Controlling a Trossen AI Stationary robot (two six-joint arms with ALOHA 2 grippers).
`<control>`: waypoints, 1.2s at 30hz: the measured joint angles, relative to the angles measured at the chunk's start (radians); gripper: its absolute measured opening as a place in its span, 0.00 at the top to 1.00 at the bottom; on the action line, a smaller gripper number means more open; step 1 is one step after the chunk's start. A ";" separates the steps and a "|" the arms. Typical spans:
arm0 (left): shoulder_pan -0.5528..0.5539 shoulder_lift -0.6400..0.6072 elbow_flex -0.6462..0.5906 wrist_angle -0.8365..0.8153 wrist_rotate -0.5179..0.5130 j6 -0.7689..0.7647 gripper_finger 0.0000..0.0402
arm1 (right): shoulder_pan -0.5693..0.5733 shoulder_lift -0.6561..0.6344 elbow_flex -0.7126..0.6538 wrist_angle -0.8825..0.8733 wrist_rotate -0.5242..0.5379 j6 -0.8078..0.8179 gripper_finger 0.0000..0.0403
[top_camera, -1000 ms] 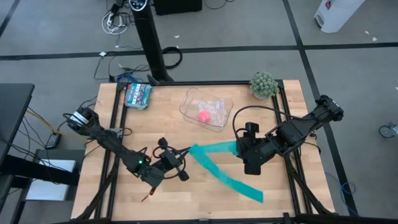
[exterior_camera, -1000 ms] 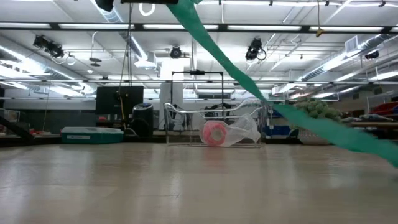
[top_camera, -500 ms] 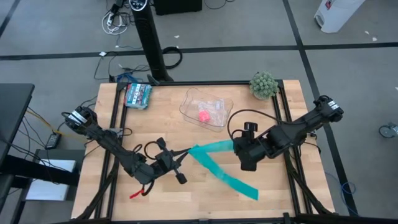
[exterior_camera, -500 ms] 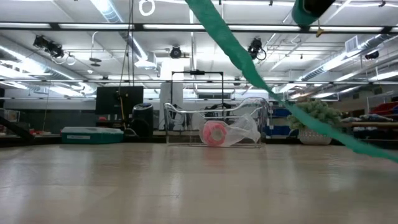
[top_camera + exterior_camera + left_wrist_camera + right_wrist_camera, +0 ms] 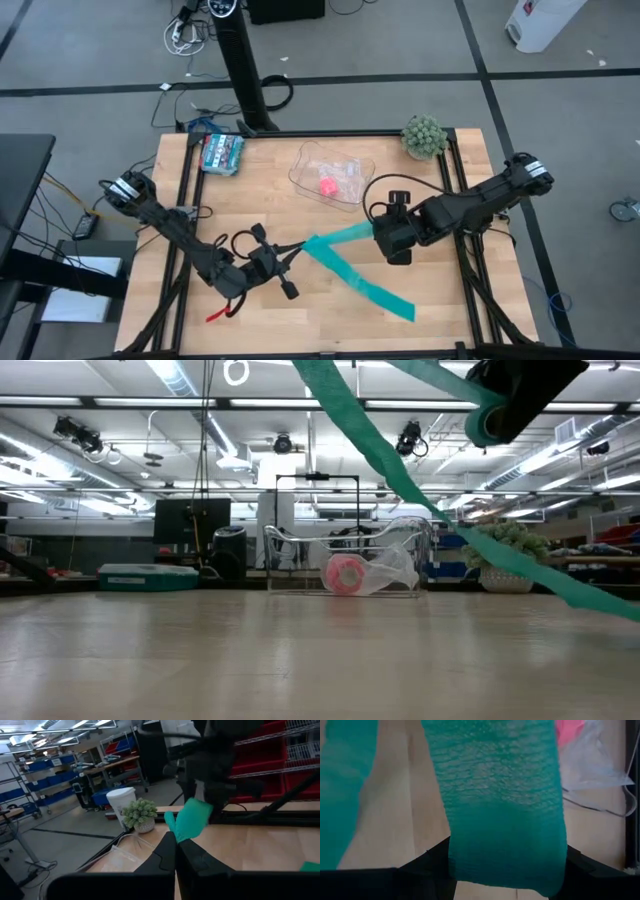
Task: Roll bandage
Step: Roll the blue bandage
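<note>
The teal bandage (image 5: 345, 238) hangs in the air as a strip between my two grippers. At my left gripper (image 5: 298, 248) it bends back, and a loose tail (image 5: 372, 291) runs toward the table's near right. My left gripper is shut on the bend, left of the table's middle. My right gripper (image 5: 386, 240), right of the middle, holds the rolled-up end (image 5: 487, 422). In the low view the tail (image 5: 400, 465) slants down to the right, clear of the table where it shows. My left gripper pinches the bandage at the bend (image 5: 176, 829) between its two fingertips. The fingers come roughly level from the table's left. The strip stands clear of the table there. My right gripper has the rolled end (image 5: 506, 845) between its two fingers (image 5: 431, 864), lifted clear of the table. The strip runs from the roll to my left gripper.
A clear plastic container (image 5: 352, 192) with a small pink roll (image 5: 327, 186) stands at the far middle. A flat teal-patterned packet (image 5: 222, 152) lies at the far left. A small potted plant (image 5: 424, 135) stands at the far right corner.
My right gripper has gone down and toward the table's far edge. The span of bandage between the grippers has grown shorter. The loose tail's end has shifted slightly toward the left.
</note>
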 joint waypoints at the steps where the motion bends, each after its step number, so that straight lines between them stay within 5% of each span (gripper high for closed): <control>1: -0.004 0.000 0.000 -0.009 0.000 -0.008 0.99 | 0.002 -0.009 0.005 -0.003 0.003 -0.001 0.44; 11: -0.008 0.005 -0.036 -0.095 0.000 -0.176 0.99 | 0.084 -0.088 0.032 0.032 0.055 -0.028 0.43; 25: 0.027 0.135 -0.040 -0.088 -0.036 -0.205 0.99 | 0.167 -0.094 0.032 0.169 0.211 -0.140 0.43; 36: 0.063 0.166 -0.040 -0.067 -0.016 -0.207 0.99 | 0.195 -0.095 0.031 0.410 0.172 -0.282 0.43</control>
